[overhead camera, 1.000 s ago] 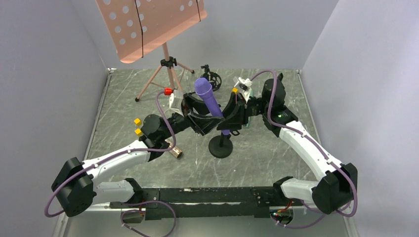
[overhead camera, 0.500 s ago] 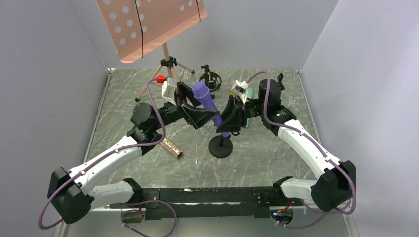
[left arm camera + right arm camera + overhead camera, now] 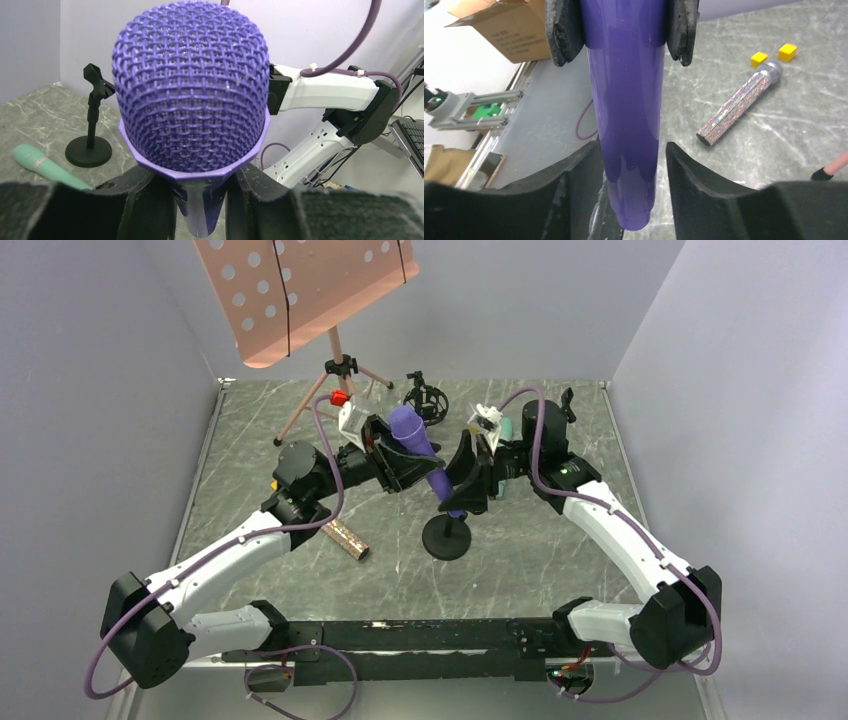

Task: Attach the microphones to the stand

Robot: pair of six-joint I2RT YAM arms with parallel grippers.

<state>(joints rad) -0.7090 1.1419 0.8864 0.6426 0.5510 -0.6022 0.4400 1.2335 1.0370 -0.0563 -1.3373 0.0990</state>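
Purple microphone [image 3: 425,455] hangs tilted over the round-based stand [image 3: 447,537], butt just above its post, so we're seating microphone 1 of 3; left gripper [image 3: 200,200] is clenched under the mesh head, right gripper [image 3: 626,175] opening around the lower barrel. Next, I'd judge, the butt needs lining up and easing into the holder; against 1 second ago, the left arm has swung back and re-gripped.

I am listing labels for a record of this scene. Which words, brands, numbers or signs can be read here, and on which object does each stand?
No text can be read.
The purple microphone, the glittery bronze microphone and the mint-green microphone show no print.
The cardboard box shows no legible marking.
The keyboard keys are too small to read.
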